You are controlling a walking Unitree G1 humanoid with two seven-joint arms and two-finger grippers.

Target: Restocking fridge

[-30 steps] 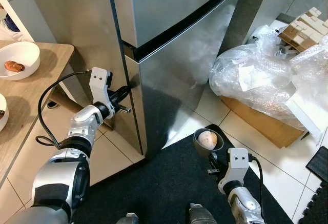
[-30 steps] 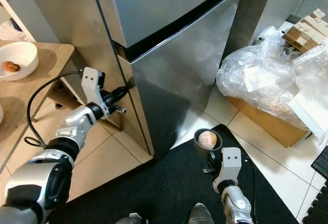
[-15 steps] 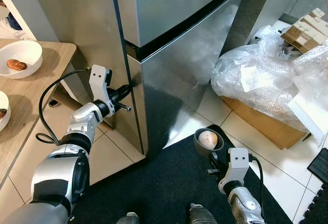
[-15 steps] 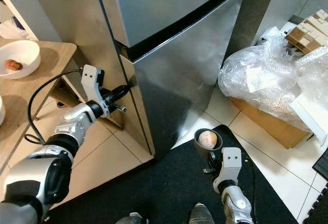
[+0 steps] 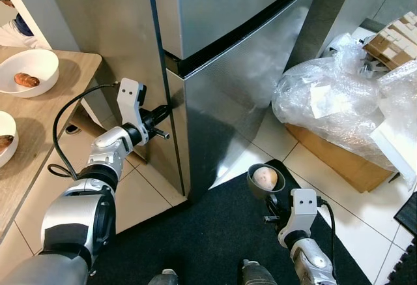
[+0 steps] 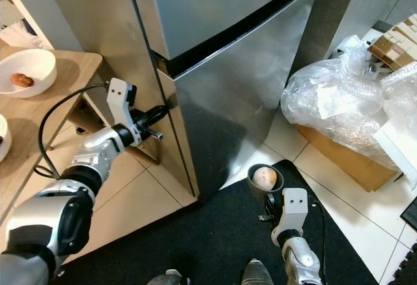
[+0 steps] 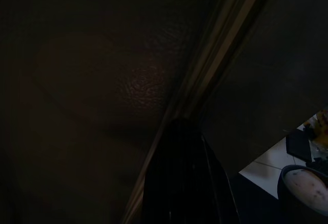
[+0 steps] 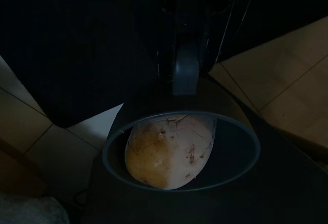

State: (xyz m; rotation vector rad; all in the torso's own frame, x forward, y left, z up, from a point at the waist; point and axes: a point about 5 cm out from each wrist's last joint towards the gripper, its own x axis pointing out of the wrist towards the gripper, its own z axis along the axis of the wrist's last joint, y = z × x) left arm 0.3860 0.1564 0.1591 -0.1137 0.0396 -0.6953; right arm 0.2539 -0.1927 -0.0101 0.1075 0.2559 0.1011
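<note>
**Left claw at the fridge door edge, potato waiting down low**

The left claw point(image 5: 163, 112) had its black fingers pressed close together, tips poked right at the vertical seam where the lower door point(image 5: 254, 89) of the fridge point(image 5: 221, 11) met the cabinet side. Looked like it was touching that edge, though I couldn't tell if it had actually hooked anything. That seam ran straight up and down, just ahead of the fingertips, so the left arm was clearly the one placed to pull the door open.

The right claw point(image 5: 267, 197) sat low over the black mat point(image 5: 195, 233), well apart from the door, pinching a dark cup point(image 8: 179, 152) with a potato point(image 8: 169, 149) in it.

Further out: a wooden counter point(image 5: 45, 122) to the left with white bowls point(image 5: 29, 70), and bubble wrap point(image 5: 339, 96) over a cardboard box point(image 5: 332, 158) to the right.
</note>
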